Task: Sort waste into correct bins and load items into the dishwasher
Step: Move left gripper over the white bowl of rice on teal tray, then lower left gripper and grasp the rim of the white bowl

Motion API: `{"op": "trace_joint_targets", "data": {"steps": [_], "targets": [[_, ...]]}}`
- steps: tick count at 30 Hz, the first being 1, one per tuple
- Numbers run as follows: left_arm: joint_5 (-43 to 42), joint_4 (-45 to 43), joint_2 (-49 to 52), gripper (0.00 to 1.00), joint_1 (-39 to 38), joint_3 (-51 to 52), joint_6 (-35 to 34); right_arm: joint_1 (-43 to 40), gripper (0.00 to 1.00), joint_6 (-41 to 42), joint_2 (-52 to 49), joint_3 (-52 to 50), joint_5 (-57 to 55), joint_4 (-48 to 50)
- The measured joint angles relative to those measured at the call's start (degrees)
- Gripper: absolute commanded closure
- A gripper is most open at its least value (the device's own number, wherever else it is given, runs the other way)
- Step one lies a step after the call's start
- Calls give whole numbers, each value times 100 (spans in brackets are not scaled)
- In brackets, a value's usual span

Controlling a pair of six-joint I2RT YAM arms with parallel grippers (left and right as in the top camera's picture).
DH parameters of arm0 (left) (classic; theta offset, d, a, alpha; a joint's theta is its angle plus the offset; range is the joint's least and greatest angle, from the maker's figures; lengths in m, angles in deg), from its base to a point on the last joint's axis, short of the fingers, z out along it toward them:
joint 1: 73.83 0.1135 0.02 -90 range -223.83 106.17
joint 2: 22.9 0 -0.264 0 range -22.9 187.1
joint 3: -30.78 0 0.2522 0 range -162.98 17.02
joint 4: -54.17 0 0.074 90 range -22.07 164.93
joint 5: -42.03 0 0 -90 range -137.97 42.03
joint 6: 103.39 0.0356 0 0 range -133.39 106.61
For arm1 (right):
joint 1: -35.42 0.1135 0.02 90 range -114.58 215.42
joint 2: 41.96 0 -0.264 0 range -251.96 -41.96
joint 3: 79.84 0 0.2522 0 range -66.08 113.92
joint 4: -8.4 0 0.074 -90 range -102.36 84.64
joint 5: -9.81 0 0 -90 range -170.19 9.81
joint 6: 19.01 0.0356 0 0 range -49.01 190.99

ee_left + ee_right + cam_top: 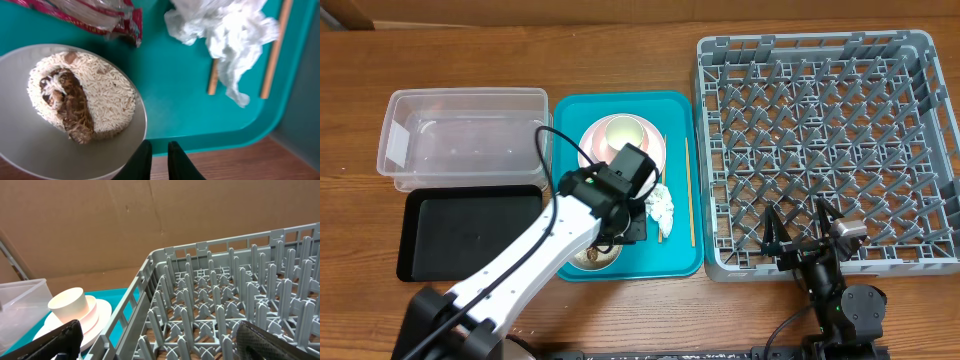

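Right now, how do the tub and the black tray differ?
The tub is clear with tall walls; the black tray is opaque and shallow. The tub sits farther from the robot, the black tray nearer. The left arm reaches over the black tray's corner but not over the tub. Both are rectangular, similar in footprint, and lie left of the teal tray.
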Motion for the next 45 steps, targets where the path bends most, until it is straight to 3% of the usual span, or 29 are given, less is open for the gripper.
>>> {"op": "trace_joint_targets", "data": {"steps": [13, 45], "targets": [[101, -197, 817, 81, -11, 7, 0, -2, 0, 2, 0, 0, 2, 0], [551, -299, 822, 79, -13, 20, 2, 0, 0, 0, 0, 0, 0, 0]]}}
